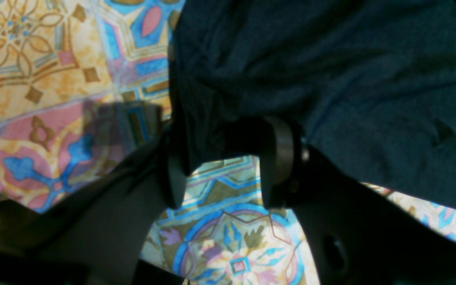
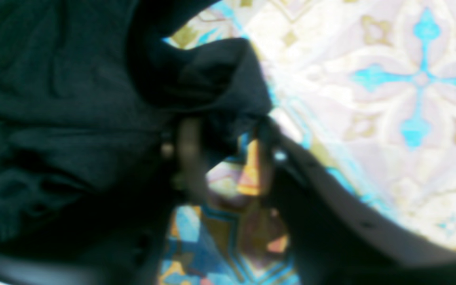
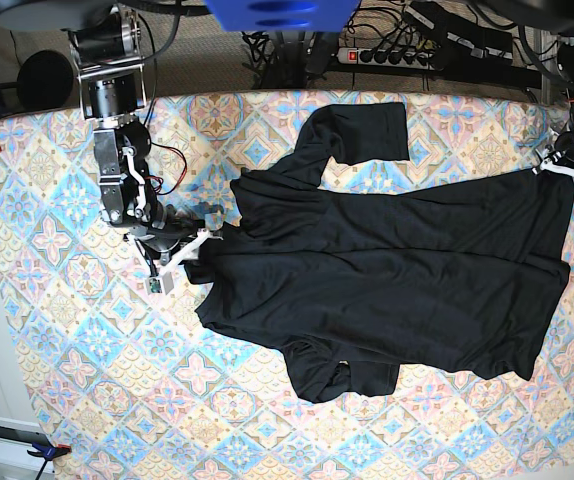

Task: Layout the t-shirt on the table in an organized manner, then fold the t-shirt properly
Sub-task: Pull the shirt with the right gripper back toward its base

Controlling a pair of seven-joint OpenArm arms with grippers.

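The base view is looking straight down from overhead, taking in the whole table (image 3: 57,400) and the t-shirt (image 3: 397,270) from afar. My left wrist camera is riding just behind my left tool (image 1: 220,166), facing forward and down along its fingers (image 1: 279,158), very close to the cloth. My right wrist camera is sitting likewise behind my right tool (image 2: 228,130), close and blurred. Each wrist view is sharing with the base view one edge of the t-shirt and the patterned table beside it.
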